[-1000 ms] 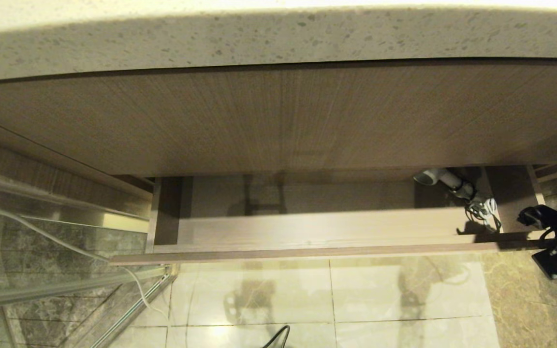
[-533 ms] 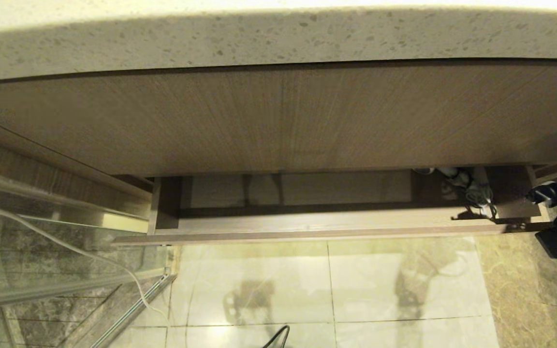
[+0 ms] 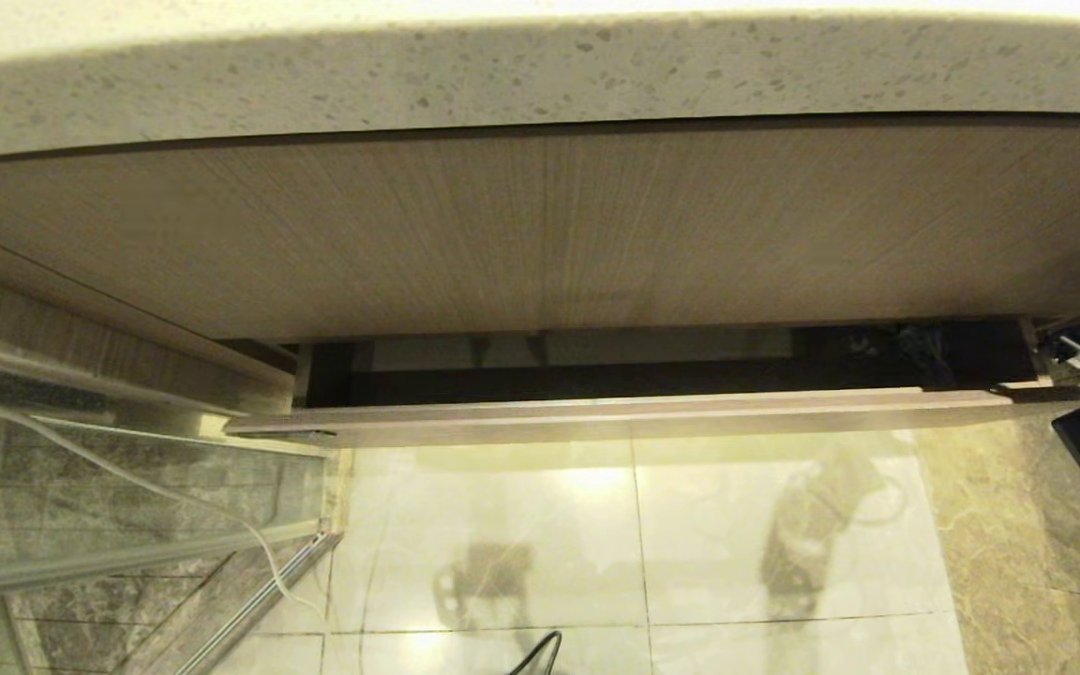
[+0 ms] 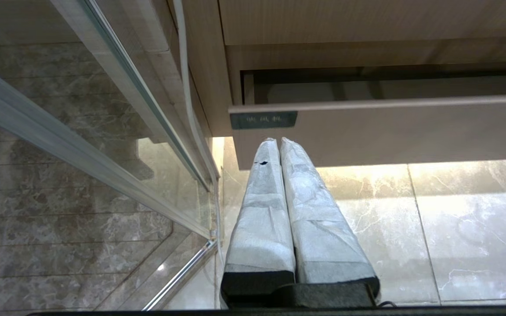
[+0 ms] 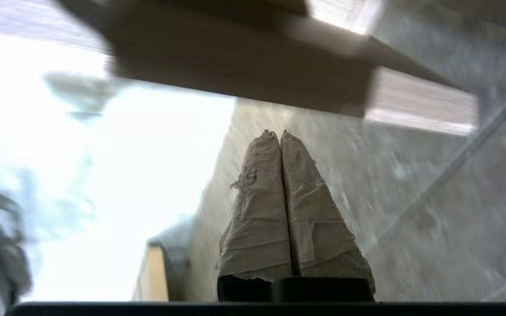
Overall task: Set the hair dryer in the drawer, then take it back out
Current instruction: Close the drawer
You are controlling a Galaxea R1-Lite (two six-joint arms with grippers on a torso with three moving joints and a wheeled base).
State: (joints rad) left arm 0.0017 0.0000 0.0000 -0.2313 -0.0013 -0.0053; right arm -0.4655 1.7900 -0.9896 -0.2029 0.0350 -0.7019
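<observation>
Label [image 4: 263,119] on drawer [image 4: 367,131] shows to left wrist and head.

The right arm shows at the head view's right edge, its dark wrist angled inward. The right gripper [image 5: 280,134] has its two wrapped fingers [image 5: 259,175] pressed together, empty. The left gripper [image 4: 278,141] likewise holds its wrapped fingertips closed, gripping nothing.

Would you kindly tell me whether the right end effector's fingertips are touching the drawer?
Apart. The right wrist view shows a clear gap between the right end effector's shut fingertips and the drawer.
</observation>
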